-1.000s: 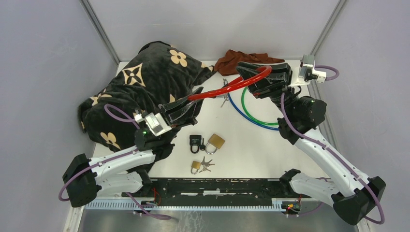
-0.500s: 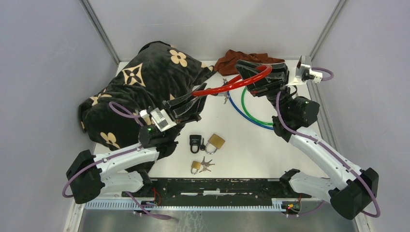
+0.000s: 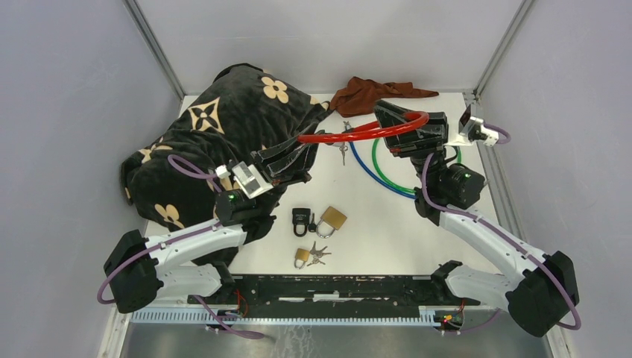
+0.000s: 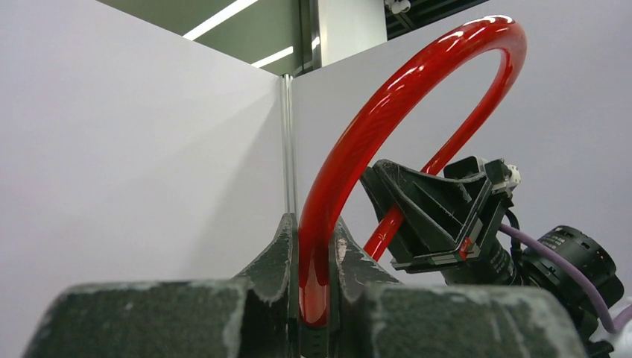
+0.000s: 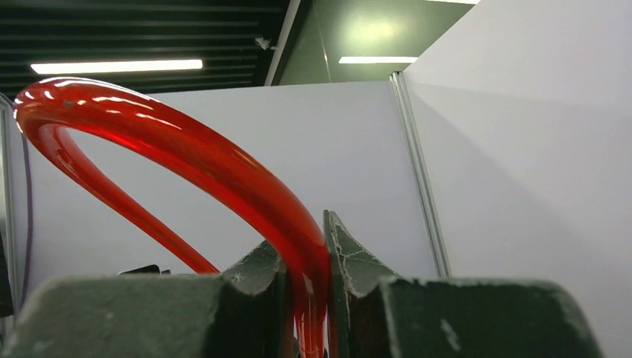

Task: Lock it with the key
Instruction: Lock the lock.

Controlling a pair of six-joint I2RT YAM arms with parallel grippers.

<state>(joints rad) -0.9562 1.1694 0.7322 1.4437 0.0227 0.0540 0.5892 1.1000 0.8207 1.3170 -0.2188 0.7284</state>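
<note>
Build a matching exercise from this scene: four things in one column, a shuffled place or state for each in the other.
Things
1. red cable
2. black padlock
3. brown cloth
4. blanket

Places or states
A. by the back wall
B. bunched up on the left
C. gripped by left hand and right hand
D. lying just left of the brass padlock

Pairs: 1-C, 2-D, 3-A, 4-B
</note>
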